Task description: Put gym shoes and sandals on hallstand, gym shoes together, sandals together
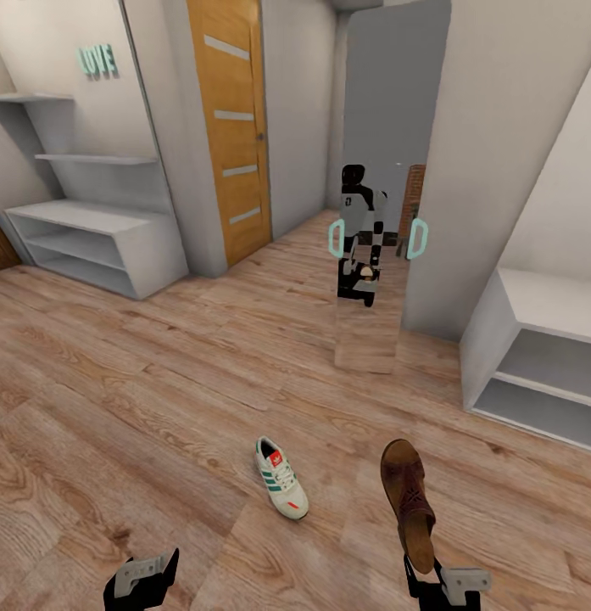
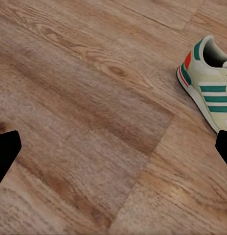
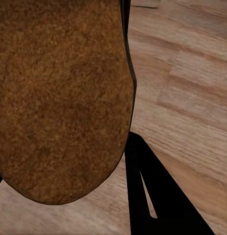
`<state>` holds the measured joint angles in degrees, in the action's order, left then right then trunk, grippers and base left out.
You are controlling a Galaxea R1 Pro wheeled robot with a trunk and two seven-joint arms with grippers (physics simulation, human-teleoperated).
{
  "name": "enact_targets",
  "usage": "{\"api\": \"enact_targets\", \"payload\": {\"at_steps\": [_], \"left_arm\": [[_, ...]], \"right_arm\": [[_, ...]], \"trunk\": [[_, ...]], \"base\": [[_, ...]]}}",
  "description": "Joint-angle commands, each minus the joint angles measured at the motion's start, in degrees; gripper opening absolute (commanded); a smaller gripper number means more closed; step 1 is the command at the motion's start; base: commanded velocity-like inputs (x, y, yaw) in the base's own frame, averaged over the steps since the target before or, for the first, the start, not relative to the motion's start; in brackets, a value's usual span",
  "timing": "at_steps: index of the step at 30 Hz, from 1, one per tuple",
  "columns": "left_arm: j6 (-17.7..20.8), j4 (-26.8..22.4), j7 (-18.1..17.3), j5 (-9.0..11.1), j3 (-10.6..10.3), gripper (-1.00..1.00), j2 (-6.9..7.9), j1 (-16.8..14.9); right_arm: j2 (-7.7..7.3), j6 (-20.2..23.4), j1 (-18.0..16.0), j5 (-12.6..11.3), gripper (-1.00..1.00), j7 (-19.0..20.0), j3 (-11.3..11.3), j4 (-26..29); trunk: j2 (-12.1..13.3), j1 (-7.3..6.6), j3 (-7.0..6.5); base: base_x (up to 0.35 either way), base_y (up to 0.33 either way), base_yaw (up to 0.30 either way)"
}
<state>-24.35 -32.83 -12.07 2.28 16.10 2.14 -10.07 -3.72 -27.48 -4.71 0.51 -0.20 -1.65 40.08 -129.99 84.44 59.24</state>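
Note:
One cream-white gym shoe [image 1: 281, 477] with green stripes lies on the wood floor [image 1: 159, 382], also seen in the left wrist view as the gym shoe [image 2: 211, 90]. My left gripper [image 1: 142, 581] hovers open above bare floor, to the left of that shoe. My right gripper [image 1: 424, 570] is shut on the heel end of a brown sandal [image 1: 407, 496], held off the floor with its toe pointing away; its tan sole [image 3: 59, 98] is close to the right wrist camera. The pale grey hallstand [image 1: 91, 233] with mint "LOVE" letters [image 1: 97, 60] stands far left. The other gym shoe and sandal are out of view.
A plain white open bench [image 1: 532, 356] stands at the right wall. A tall mirror [image 1: 376, 170] ahead reflects the robot. An orange door [image 1: 231, 127] is right of the hallstand. Open floor lies between me and the hallstand.

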Motion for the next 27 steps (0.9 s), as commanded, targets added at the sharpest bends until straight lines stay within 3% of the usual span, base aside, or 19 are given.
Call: {"api": "enact_targets", "payload": {"at_steps": [1,8,27], "left_arm": [[-0.08,0.05,-0.54,0.25,0.24,1.00,-0.03,-0.04],[-0.08,0.05,-0.58,0.28,0.24,1.00,-0.03,-0.04],[-0.08,0.05,-0.57,0.34,0.25,1.00,-0.03,-0.04]], "right_arm": [[0.00,-0.12,-0.03,-0.16,-1.00,-0.01,-0.02,-0.05],[0.02,-0.12,-0.03,-0.16,-1.00,-0.01,-0.02,-0.10],[0.03,-0.11,-0.03,-0.14,-1.00,0.00,-0.02,-0.18]], "trunk": [[-0.02,-0.01,0.04],[-0.02,-0.01,0.04],[-0.02,-0.01,0.04]], "base": [[0.000,0.000,0.023],[0.000,0.000,0.174],[0.000,0.000,0.273]]}}
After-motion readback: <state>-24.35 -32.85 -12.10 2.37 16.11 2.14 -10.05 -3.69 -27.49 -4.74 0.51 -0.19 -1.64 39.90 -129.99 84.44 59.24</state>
